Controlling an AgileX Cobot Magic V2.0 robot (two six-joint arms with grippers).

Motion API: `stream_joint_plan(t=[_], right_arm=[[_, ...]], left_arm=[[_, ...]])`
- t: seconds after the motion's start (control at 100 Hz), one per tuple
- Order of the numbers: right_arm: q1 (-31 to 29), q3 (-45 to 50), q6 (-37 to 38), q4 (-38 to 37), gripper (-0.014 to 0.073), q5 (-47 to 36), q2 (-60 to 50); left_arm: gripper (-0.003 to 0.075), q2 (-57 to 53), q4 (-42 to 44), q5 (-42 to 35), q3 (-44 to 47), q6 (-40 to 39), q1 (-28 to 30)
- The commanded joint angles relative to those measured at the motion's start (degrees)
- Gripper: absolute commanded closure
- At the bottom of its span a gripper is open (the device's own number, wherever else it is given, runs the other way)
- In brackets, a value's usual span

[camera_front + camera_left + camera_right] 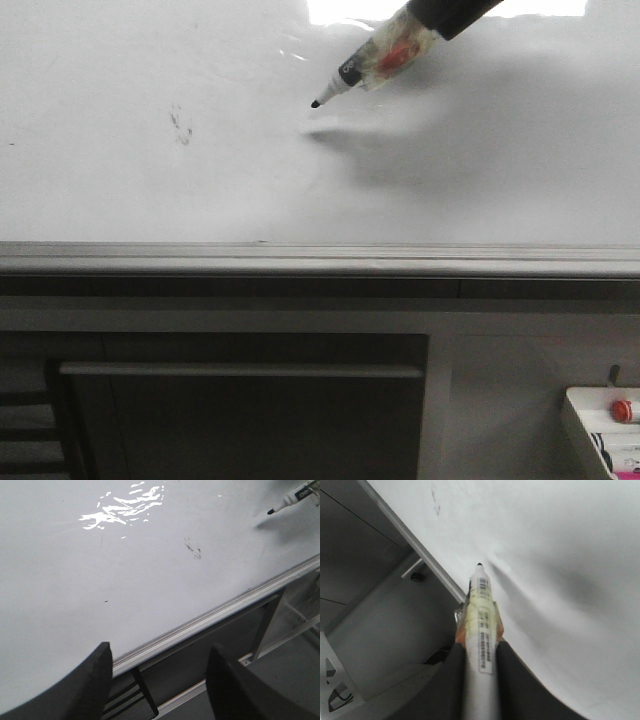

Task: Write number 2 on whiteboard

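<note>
A little cluster of dark smudge specks (pixel 193 548) is sitting well out ahead of the left fingers (pixel 95 680), nowhere near touching them. Further out past those specks, a bright patch of glare (pixel 122 507) is shining. A grey metal frame leg (pixel 265 625) is standing just beyond the fingers, lower down than the specks.

Over on the other side, a small white tray (pixel 585 425) is sitting well apart from the right fingers (pixel 520 690), down low and closer to the robot. A red-capped thing (pixel 624 410) is lying in it, with something pink (pixel 625 460) showing beside it. A dark cabinet panel (pixel 240 420) is filling the space left of the tray.
</note>
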Motion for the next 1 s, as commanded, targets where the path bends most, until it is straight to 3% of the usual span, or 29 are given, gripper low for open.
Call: stream_joint_plan(t=[0.0, 0.14, 0.34, 0.71, 0.99], right_arm=[[-0.12, -4.27, -0.54, 1.07, 0.0619, -0.72, 0.58], [-1.54, -6.89, 2.98, -4.58, 0.0619, -0.84, 1.91], [-4.34, -5.13, 3.07, -4.71, 0.0619, 4.68, 1.36], [2.69, -2.62, 3.1, -3.73, 0.0619, -1.61, 4.87], [-2.94, -2.62, 3.1, -5.69, 0.0619, 4.49, 2.87]], left_arm=[[0.0331, 0.08, -0.15, -4.56, -1.51, -0.55, 0.19], [0.0331, 0.08, -0.15, -4.56, -1.51, -0.55, 0.19], [0.0331, 0.08, -0.15, -4.89, -1.51, -0.55, 0.19], [0.0331, 0.08, -0.15, -4.89, -1.51, -0.55, 0.19], [0.0331, 0.08, 0.77, -4.89, -1.51, -0.55, 0.19]])
